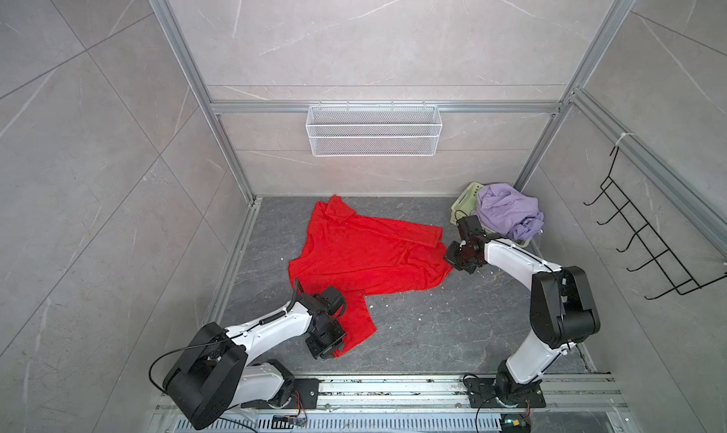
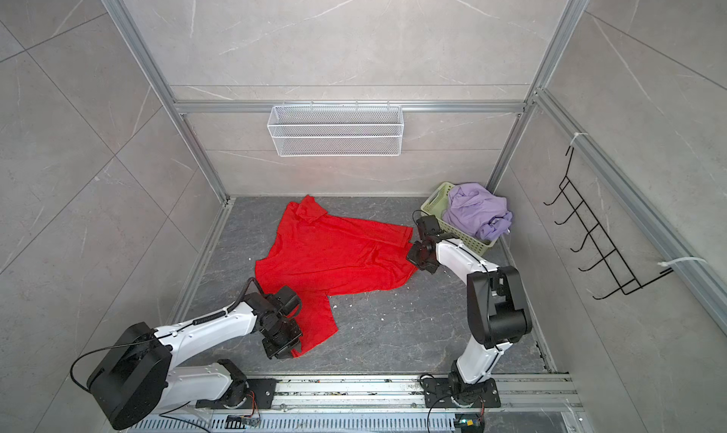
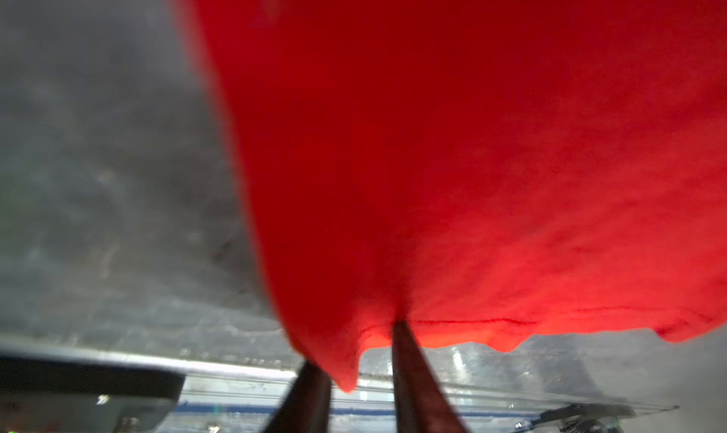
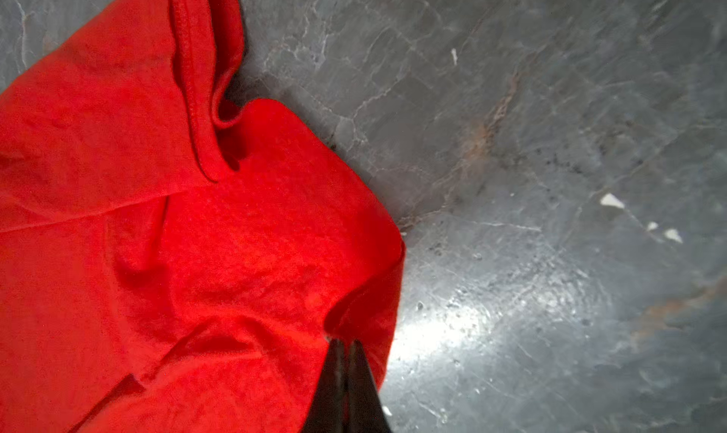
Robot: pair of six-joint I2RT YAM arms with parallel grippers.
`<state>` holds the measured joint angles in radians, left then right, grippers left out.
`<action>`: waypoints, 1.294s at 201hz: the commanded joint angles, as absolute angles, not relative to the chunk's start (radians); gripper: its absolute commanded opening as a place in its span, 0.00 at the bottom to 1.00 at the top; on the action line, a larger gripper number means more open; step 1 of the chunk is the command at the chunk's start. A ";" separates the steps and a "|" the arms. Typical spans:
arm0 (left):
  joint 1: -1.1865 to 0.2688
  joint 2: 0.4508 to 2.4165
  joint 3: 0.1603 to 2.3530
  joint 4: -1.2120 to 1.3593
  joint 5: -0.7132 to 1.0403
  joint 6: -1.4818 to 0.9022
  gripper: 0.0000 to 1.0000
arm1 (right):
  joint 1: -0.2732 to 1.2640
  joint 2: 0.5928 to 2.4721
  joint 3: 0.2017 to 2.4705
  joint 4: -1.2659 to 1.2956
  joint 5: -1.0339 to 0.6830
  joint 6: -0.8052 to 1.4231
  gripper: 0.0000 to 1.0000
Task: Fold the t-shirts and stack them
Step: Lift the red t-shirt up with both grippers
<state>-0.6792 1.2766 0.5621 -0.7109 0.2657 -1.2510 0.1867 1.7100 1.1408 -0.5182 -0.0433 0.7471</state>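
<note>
Red t-shirt (image 1: 366,254): lay spread and rumpled across the middle of the dark grey marbled worktop (image 1: 432,324), seen in both top views (image 2: 334,254). One sleeve pointed to the back wall. A long fold of cloth lay over the body toward the right.
Near part of the red t-shirt: a narrow run of cloth reached toward the front rail and ended at the left hand (image 1: 332,350).
Left hand: drawn in narrow on the hem of that near part. In the left wrist view (image 3: 354,342) the red cloth (image 3: 472,175) puckered at one dark finger (image 3: 413,372). A flap of hem hung between the two fingers. That view was blurred.
Right hand (image 1: 448,260): sat at the right edge of the red t-shirt, just in front of the green lattice basket (image 1: 464,202). In the right wrist view (image 4: 346,342) its fingers were pressed together. They pinched a small gather of the red cloth (image 4: 196,254) at the garment's edge.
Lilac t-shirt (image 1: 507,210): bunched in a heap in the green lattice basket at the far right corner of the worktop, well apart from the red one. It showed in both top views (image 2: 476,210).
White flecks (image 4: 611,200): scattered on the bare worktop beside the red cloth.
White wire-mesh basket (image 1: 373,130): hung on the back rail above the worktop.
Black wire rack (image 1: 645,234): hung on the right-hand wall.
</note>
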 commanded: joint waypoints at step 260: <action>-0.227 1.193 2.394 -0.357 -0.214 0.233 0.00 | 0.161 1.469 2.488 -0.598 -0.362 0.497 0.00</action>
<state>-0.2302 1.1889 2.3493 -0.5114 -0.2550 0.0856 0.1631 1.4578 2.4859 -0.6540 -0.3531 0.5190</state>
